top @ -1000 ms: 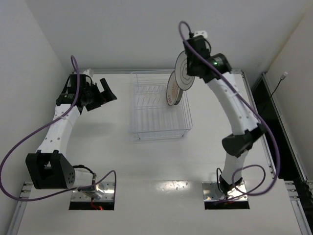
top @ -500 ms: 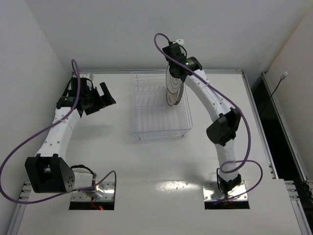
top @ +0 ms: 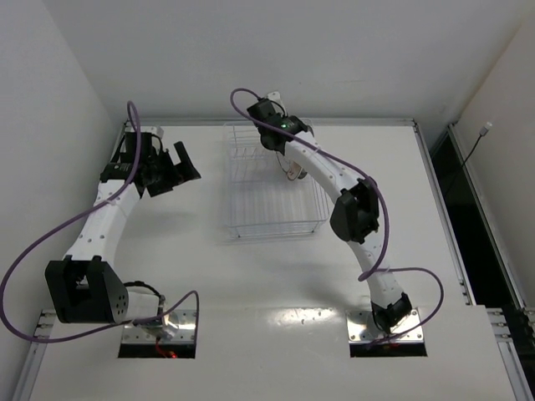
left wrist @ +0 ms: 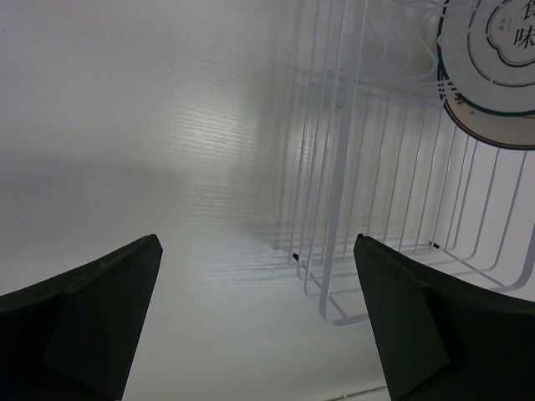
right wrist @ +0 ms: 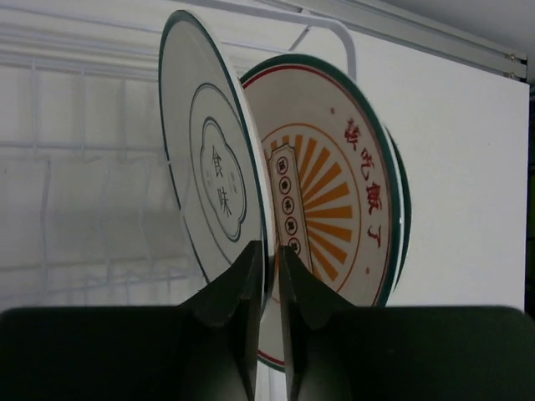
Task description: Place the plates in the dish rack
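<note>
Thin silvery wire forms the dish rack [top: 272,227], a rectangular basket at the middle of the table's far edge, with upright slots along its floor. In its far right corner 3 round plates stand on edge, close together. The white plate [right wrist: 209,167] has a thin dark ring and a framed centre mark of 2 characters. Just beside it is a sunburst plate [right wrist: 330,209] with orange rays, red characters and a green rim, and behind that a 3rd plate [right wrist: 405,192], of which only a dark rim shows. The right gripper [right wrist: 269,255] has its 2 black fingers pinched on the lower rim of the white plate, which leans away from the sunburst plate at the top. The table [top: 167,267] is plain matt white, with white walls on 3 sides and a dark gap beyond its right edge. The left gripper [left wrist: 257,251] hovers near the table's far left corner, well apart from the rack, jaws spread wide and holding nothing. Purple cables [top: 50,242] loop along both arms. In the top view the right arm lies across the rack's far right corner and hides most of the plates.
</note>
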